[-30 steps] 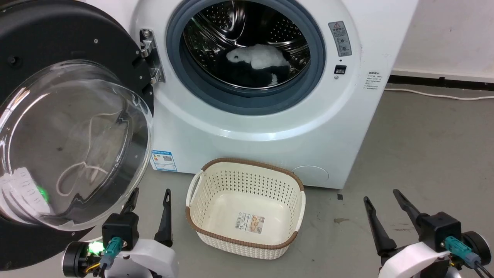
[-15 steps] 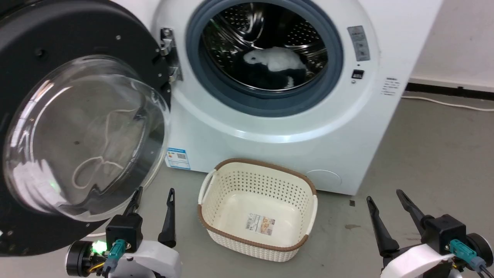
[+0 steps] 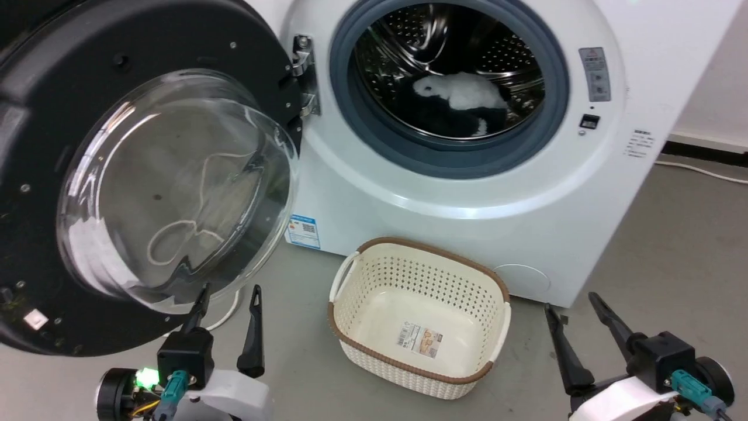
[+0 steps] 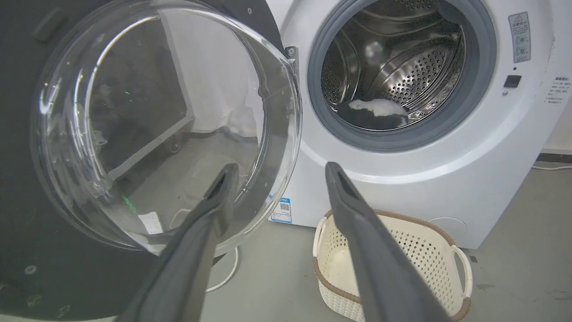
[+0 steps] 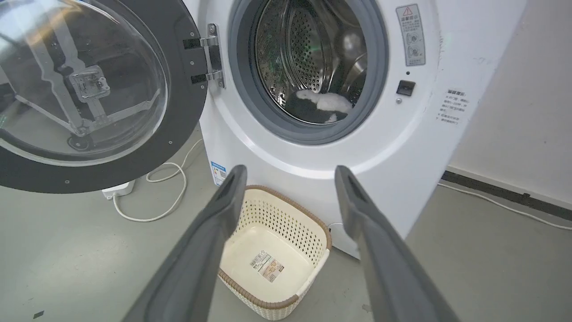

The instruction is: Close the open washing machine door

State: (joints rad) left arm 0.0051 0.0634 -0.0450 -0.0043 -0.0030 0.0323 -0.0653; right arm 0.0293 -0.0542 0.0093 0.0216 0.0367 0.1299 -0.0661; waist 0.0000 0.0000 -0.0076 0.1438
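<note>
Left of the washing machine (image 3: 467, 193), the washing machine door (image 3: 146, 175) hangs wide open, untouched; head camera has swung toward it, closing not begun. Left claw (image 3: 229, 291) wide near its lower rim; right claw (image 3: 571, 301) wide, empty

Left tool (image 3: 229, 287), right tool (image 3: 570, 301), both agape.

I see a cream basket (image 3: 409, 275), brown-rimmed, upright on the grey floor (image 3: 672, 245). A label (image 3: 419, 339) sits on its bottom. White cord (image 5: 154, 219) loops beside a white plug block (image 5: 117, 191). White fluffy cloth (image 3: 461, 93) lies on dark cloth (image 3: 426, 114).
</note>
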